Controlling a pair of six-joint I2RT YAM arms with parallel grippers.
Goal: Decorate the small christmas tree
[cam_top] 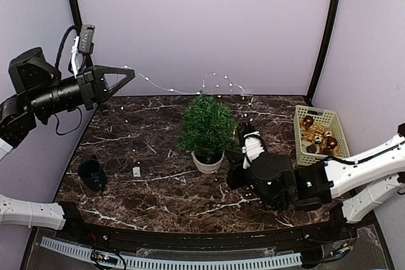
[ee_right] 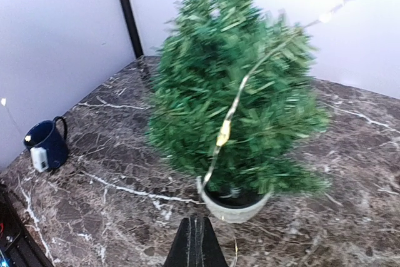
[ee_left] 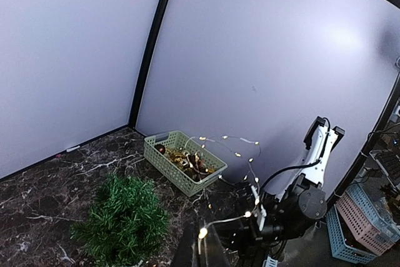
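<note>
In the top external view, the small christmas tree is seen upright in its white pot near the middle of the dark marble table. The left gripper is held high over the far left corner, its fingers pressed together on the end of a light string, which is carried in the air to the right, above and beyond the treetop. The right gripper is placed just right of the tree, well above the table, with lit bulbs scattered about it. A pale green basket of ornaments is set at the far right. A blue mug and a small white box are found at the near left, apart from one another.

In the left wrist view, the left gripper is shown shut, with a glowing bulb of the light string pinched at its tips. The tree is seen below, the basket beyond it.

In the right wrist view, the right gripper is shown with fingers pressed together just before the pot. The light string is draped down the front of the blurred tree toward those tips; whether it is nipped there cannot be told. The mug is seen far left.
</note>
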